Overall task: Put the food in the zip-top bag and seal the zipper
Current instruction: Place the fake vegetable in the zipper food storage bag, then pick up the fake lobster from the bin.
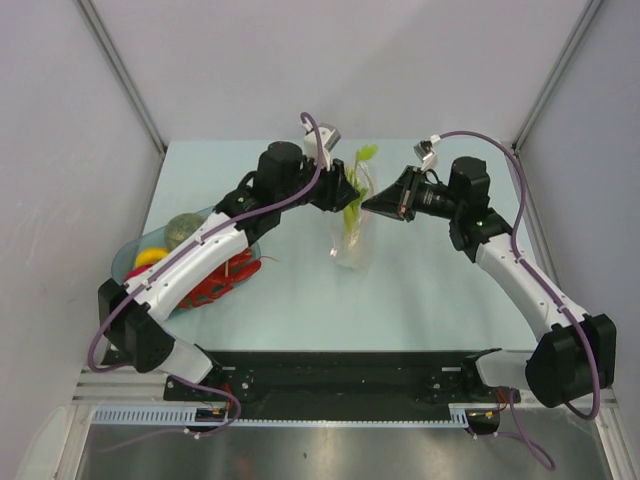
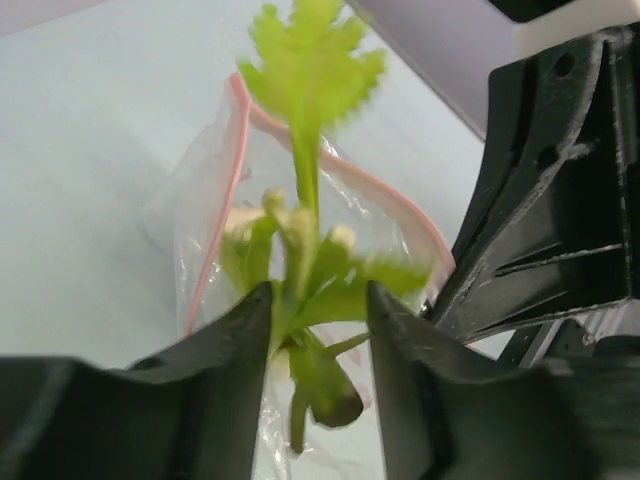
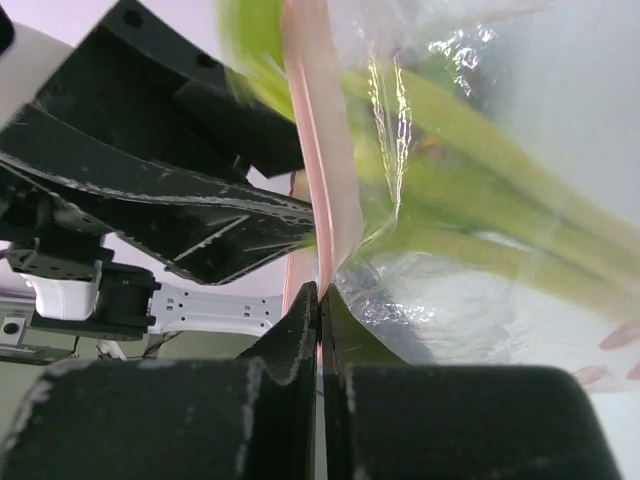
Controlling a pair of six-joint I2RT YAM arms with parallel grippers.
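My left gripper (image 2: 320,300) has its fingers apart, with the celery stalk (image 2: 305,175) seemingly loose between them and its lower end inside the zip-top bag (image 2: 212,190) just beyond. My right gripper (image 3: 320,300) is clamped on the zipper (image 3: 318,150) alongside. The lobster (image 1: 215,288) and vegetables (image 1: 150,257) lie in the dish (image 1: 120,262), well to the left of the left fingers. Sealing is not yet done. I can't make out the grapes.

The zip-top bag (image 2: 200,185) is thin clear plastic, crinkly and glossy, with a smooth pink zipper (image 2: 229,190). Celery (image 2: 310,60) looks like matt plastic, and the left gripper (image 2: 318,300) is matt black plastic, kinda grainy.
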